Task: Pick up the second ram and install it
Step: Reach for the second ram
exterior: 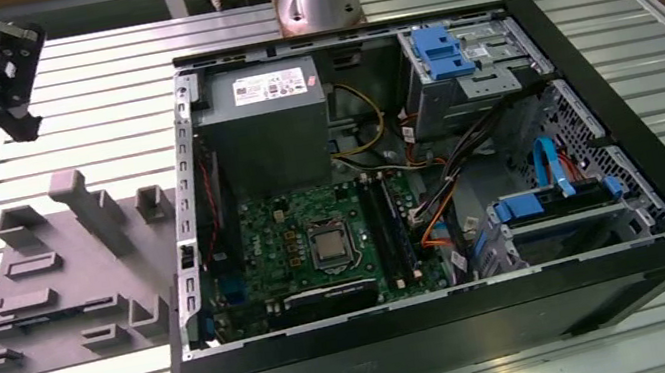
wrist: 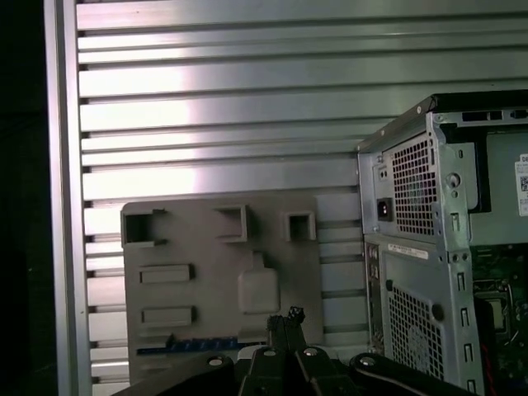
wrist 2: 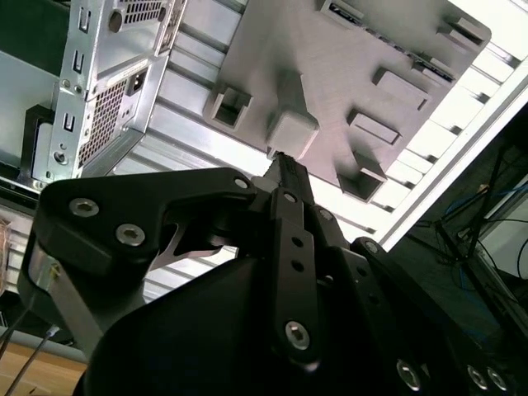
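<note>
My black gripper [exterior: 26, 128] hangs high above the table's far corner on the exterior view's left, beyond the grey moulded tray [exterior: 93, 287]. Both wrist views show the gripper [wrist 2: 283, 158] [wrist: 286, 318] with its fingers pressed together, shut, and nothing between them. The second ram [wrist: 191, 346] looks like a thin dark strip with a bluish edge, standing in a groove along the tray [wrist: 206, 247]. In the exterior view the ram [exterior: 50, 314] is a dark line near the tray's front. The tray's tall post [wrist 2: 293, 132] lies below the fingertips.
An open computer case [exterior: 465, 327] lies beside the tray on the exterior view's right. Inside are the green motherboard [exterior: 301, 242], black ram slots [exterior: 390, 227], a grey power supply [exterior: 262, 107] and blue drive brackets [exterior: 538, 205]. The slatted metal table [exterior: 84, 76] ends just past the tray.
</note>
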Robot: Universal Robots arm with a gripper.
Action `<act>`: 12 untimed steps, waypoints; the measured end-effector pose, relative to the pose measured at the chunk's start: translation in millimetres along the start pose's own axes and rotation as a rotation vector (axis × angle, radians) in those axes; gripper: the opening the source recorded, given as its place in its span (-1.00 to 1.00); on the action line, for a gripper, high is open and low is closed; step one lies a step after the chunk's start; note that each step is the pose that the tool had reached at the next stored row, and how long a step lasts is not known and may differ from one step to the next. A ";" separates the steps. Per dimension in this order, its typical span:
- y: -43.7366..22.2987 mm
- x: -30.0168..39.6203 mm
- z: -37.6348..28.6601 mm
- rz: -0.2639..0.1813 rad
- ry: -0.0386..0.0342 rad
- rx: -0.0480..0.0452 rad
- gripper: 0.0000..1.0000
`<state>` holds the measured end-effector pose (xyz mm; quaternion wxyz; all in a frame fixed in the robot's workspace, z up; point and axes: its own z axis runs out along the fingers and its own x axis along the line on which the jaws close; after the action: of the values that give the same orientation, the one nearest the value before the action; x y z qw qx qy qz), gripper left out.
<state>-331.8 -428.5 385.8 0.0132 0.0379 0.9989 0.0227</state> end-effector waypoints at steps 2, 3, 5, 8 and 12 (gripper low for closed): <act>-0.5 1.2 0.2 0.000 0.0000 0.0001 -0.79; -0.8 1.9 0.2 0.000 0.0000 0.0001 -0.79; -1.4 3.0 0.4 0.000 0.0000 0.0000 -0.79; -2.1 4.7 0.6 0.000 0.0000 0.0000 -0.79; -3.0 6.4 0.9 0.000 0.0000 0.0000 -0.79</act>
<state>-338.4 -430.9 384.6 0.0132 0.0378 0.9989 0.0227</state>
